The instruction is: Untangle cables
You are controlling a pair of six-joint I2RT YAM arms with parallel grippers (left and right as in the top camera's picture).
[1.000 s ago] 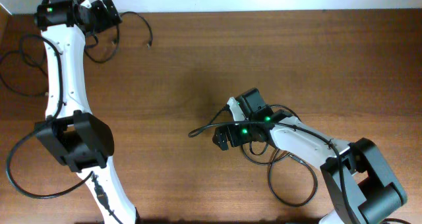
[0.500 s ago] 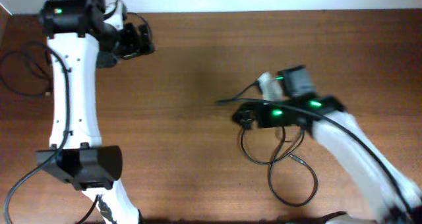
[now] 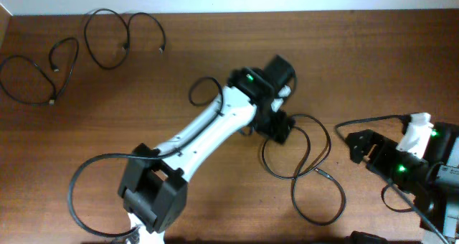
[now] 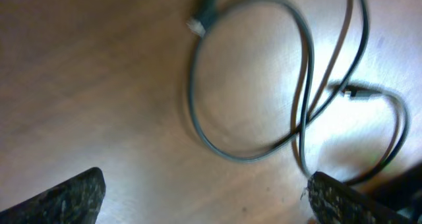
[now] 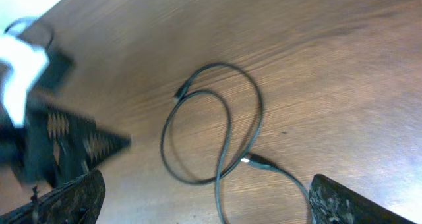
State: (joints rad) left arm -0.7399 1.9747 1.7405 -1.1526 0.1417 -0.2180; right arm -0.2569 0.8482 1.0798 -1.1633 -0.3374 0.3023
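Fingers (image 4: 66, 199) of the left gripper (image 3: 277, 126) stand wide apart and empty. It now hovers just above the looped cable (image 4: 190, 92), no longer far off by the second cable (image 3: 85, 36) and the third cable (image 3: 27, 104). The right gripper (image 3: 361, 146), also wide and empty, is now withdrawn beside the loop. I judge that the arms are trading roles and only this loop on the desk (image 3: 215, 50) remains to be straightened.

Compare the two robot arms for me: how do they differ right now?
The left arm stretches diagonally across the table to the middle; the right arm sits folded at the right edge. The left gripper hangs right over the looped cable; the right gripper sits beside it, off to the right. Both grippers are open and hold nothing.
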